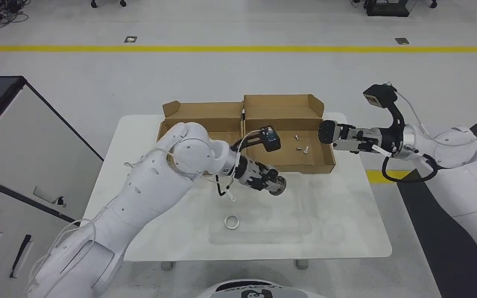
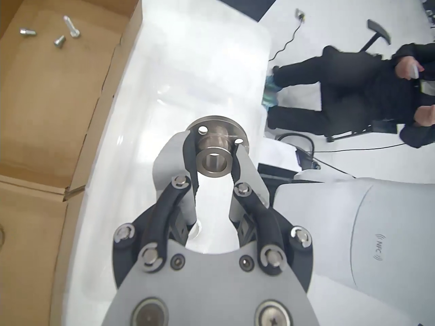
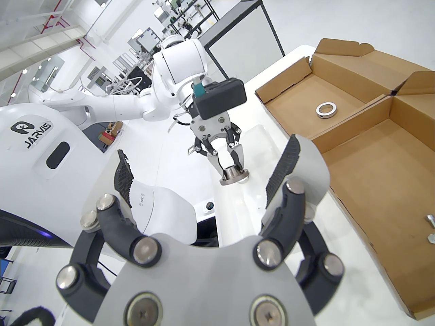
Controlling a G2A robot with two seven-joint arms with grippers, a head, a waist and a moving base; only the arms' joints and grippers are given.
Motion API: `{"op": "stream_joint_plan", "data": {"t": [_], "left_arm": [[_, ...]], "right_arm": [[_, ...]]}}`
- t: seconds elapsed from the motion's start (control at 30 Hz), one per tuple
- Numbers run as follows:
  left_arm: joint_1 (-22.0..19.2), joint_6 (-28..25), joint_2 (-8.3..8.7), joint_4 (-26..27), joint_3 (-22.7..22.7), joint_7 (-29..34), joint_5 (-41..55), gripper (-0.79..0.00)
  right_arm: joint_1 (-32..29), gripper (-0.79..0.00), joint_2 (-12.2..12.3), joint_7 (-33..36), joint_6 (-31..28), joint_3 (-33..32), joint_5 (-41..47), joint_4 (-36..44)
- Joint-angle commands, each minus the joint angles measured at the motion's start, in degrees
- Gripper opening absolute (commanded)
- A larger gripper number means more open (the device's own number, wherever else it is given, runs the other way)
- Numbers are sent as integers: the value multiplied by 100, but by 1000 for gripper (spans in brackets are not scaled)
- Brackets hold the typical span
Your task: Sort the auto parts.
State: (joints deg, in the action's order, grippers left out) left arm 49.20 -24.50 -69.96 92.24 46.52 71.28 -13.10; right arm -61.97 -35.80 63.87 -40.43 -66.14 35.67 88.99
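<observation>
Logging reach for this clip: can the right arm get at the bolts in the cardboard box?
Probably yes. The right end effector is open and empty by the box's side wall; the bolts lie uncovered on its floor, and the left end effector holds a flanged bushing apart, over the table.

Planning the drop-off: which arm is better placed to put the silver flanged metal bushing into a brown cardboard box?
Left. The left gripper is shut on the silver flanged metal bushing, close to the brown cardboard boxes. The right gripper is open and empty, so it would need a handover.
</observation>
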Motion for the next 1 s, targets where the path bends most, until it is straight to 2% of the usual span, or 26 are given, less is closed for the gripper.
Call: {"op": "stream_joint_plan", "data": {"t": [0.0, 0.3, 0.53, 0.77, 0.97], "left_arm": [[61, -175, 35, 38, 139, -100, 230, -785], [119, -760, 119, -56, 561, -367, 1379, -785], [190, -970, 225, -72, 898, -298, 1761, -785], [448, -1165, 377, 97, 1357, -315, 2325, -785], [555, -1240, 515, 362, 1573, -390, 2862, -785]], "right_arm": [[0, 0, 0, 0, 0, 0, 0, 0], [0, 0, 0, 0, 0, 0, 0, 0], [0, 0, 0, 0, 0, 0, 0, 0], [0, 0, 0, 0, 0, 0, 0, 0], [0, 0, 0, 0, 0, 0, 0, 0]]}}
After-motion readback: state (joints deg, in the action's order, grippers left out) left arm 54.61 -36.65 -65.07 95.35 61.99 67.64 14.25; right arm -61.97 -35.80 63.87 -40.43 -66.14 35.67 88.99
